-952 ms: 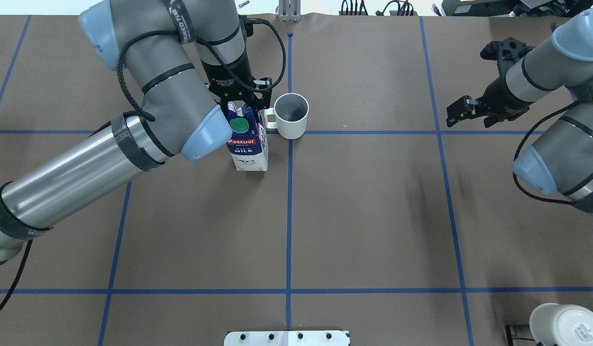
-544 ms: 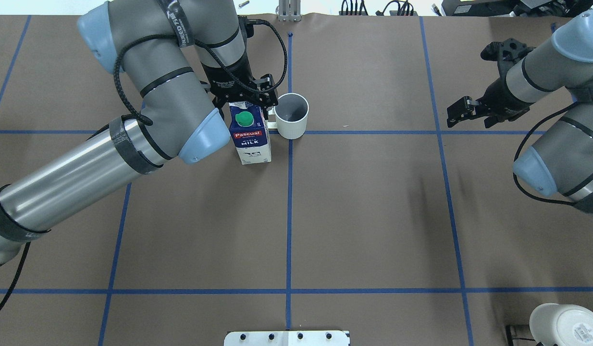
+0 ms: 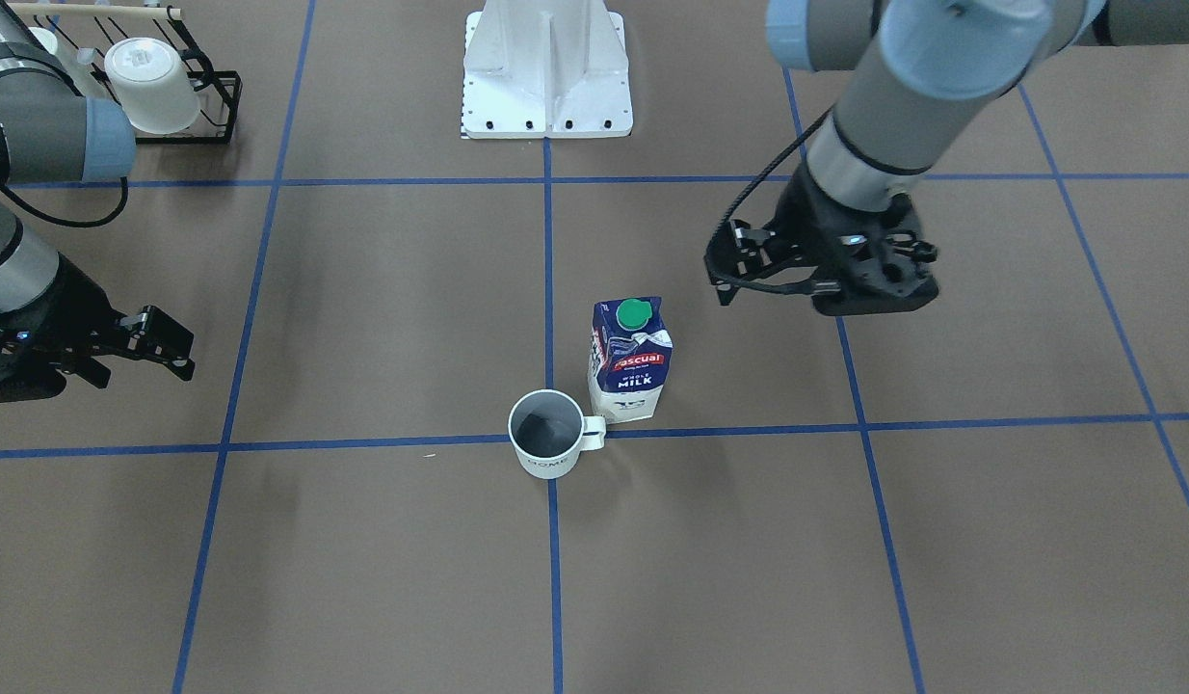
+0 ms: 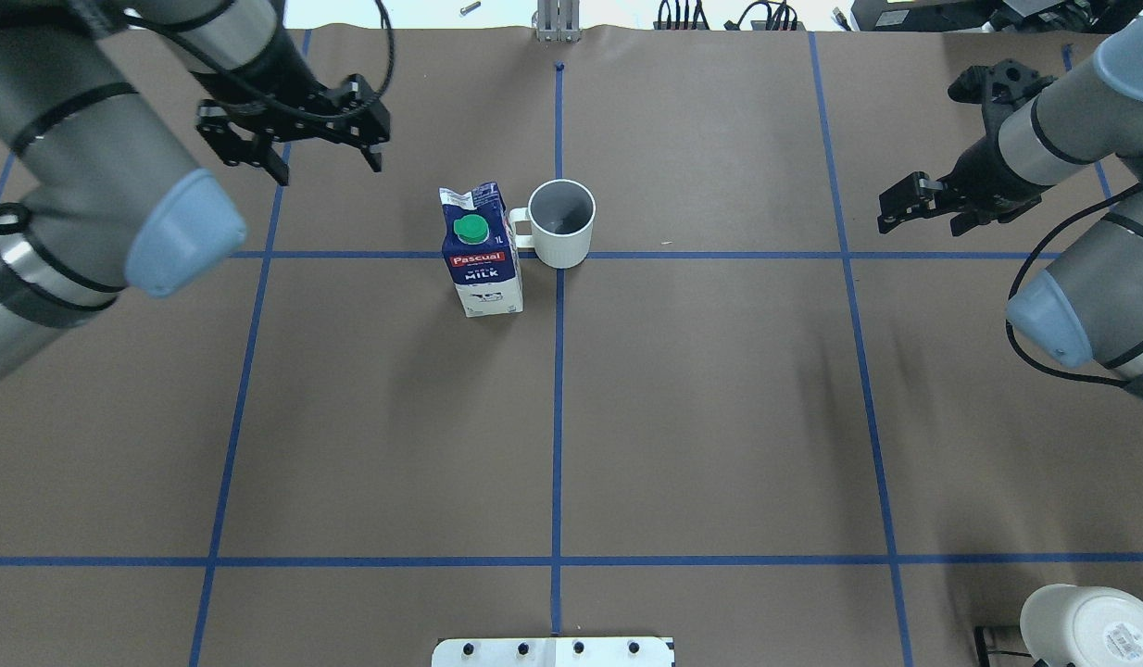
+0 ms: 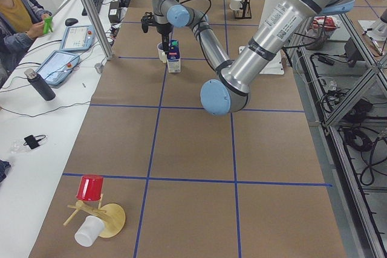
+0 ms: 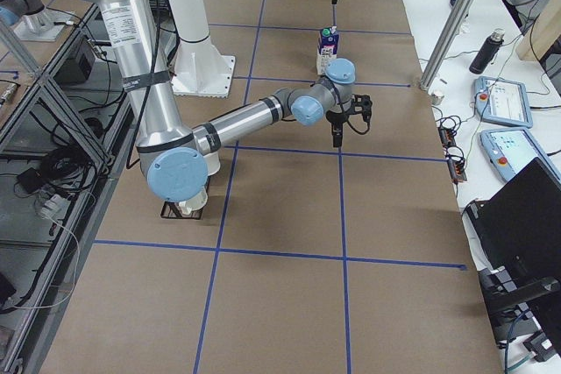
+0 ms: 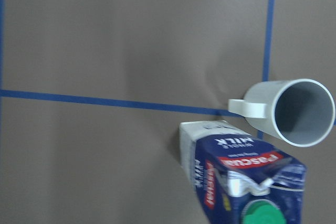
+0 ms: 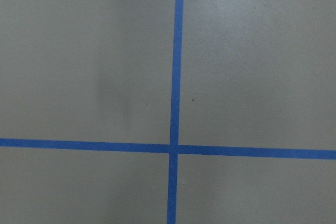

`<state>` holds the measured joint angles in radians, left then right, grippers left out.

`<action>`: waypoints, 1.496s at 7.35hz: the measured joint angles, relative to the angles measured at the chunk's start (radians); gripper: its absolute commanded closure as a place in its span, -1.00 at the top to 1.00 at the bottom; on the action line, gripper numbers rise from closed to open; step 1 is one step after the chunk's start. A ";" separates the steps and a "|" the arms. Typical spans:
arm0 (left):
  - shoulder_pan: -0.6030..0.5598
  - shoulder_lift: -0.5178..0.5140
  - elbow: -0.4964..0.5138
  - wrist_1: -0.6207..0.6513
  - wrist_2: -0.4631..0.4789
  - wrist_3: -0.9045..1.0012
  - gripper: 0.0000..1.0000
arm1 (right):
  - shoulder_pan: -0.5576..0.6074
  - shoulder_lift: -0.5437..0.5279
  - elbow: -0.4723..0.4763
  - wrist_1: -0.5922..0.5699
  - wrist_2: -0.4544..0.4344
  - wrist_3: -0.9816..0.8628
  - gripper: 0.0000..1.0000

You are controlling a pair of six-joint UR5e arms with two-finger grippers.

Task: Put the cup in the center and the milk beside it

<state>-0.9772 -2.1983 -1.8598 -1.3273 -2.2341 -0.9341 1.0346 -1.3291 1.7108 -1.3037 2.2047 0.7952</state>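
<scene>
The white cup point(image 4: 560, 222) stands upright on the center crossing point(image 4: 558, 261) of the blue tape lines, its handle toward the milk. It also shows in the front view point(image 3: 546, 436) and the left wrist view point(image 7: 299, 111). The milk carton point(image 4: 482, 252) stands upright just beside the cup's handle, green cap on top, and shows in the front view point(image 3: 630, 359) too. My left gripper point(image 4: 331, 167) is open and empty, raised off to the left and back of the carton. My right gripper point(image 4: 919, 218) is open and empty far to the right.
Another white mug point(image 4: 1090, 625) lies on a black rack point(image 3: 214, 106) at my near right corner. The white base plate point(image 4: 553, 651) sits at my front edge. A red and a white cup on a wooden stand point(image 5: 91, 209) are at the far left end.
My left gripper has let go of the milk, opened, and moved up and away to the left. The carton stays upright beside the cup. The right gripper shifted slightly back.
</scene>
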 measured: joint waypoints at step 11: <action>-0.357 0.582 -0.023 -0.254 -0.061 0.712 0.96 | 0.289 -0.286 0.123 -0.007 0.123 -0.413 1.00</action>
<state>-1.3344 -1.6165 -1.8830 -1.5808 -2.2953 -0.2217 1.3238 -1.6154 1.8337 -1.3109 2.3282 0.3820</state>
